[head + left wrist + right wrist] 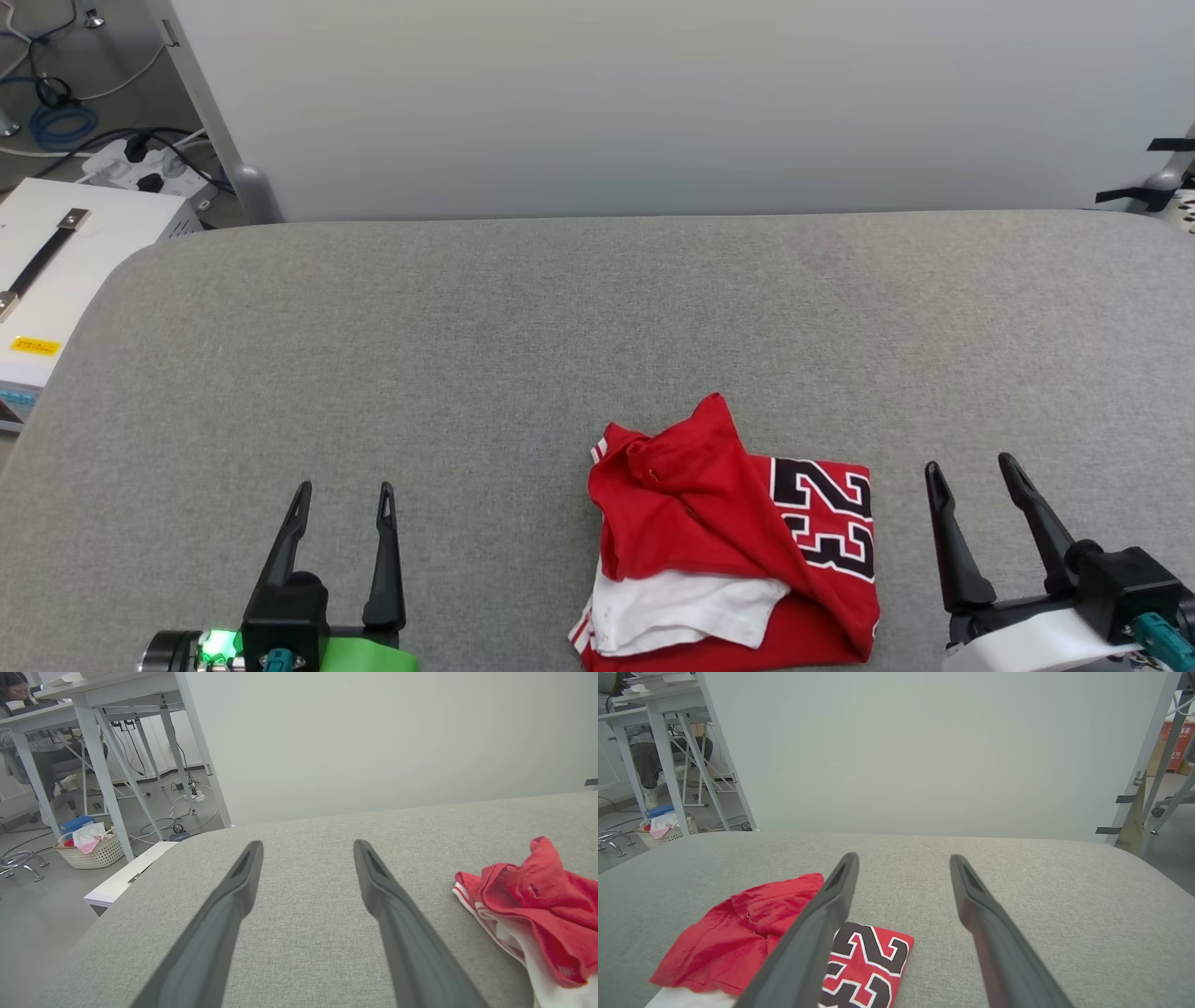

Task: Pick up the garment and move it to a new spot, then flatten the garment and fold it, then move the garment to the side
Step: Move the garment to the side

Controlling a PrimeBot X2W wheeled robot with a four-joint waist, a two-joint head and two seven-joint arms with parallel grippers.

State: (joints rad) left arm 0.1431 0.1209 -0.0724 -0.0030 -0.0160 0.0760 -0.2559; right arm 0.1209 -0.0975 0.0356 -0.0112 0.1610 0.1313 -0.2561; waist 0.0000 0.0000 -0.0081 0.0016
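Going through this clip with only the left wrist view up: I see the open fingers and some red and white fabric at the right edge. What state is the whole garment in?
Observer: The red T-shirt lies in a crumpled, loosely folded heap on the grey padded surface, not spread flat.
Operator: Any print on it?
Observer: Yes, a black number 23 outlined in white, on the half toward the robot's right.
Operator: And the other arm?
Observer: The right gripper is open to the right of the shirt, apart from it and holding nothing.

The garment (728,541) bears the number 23.
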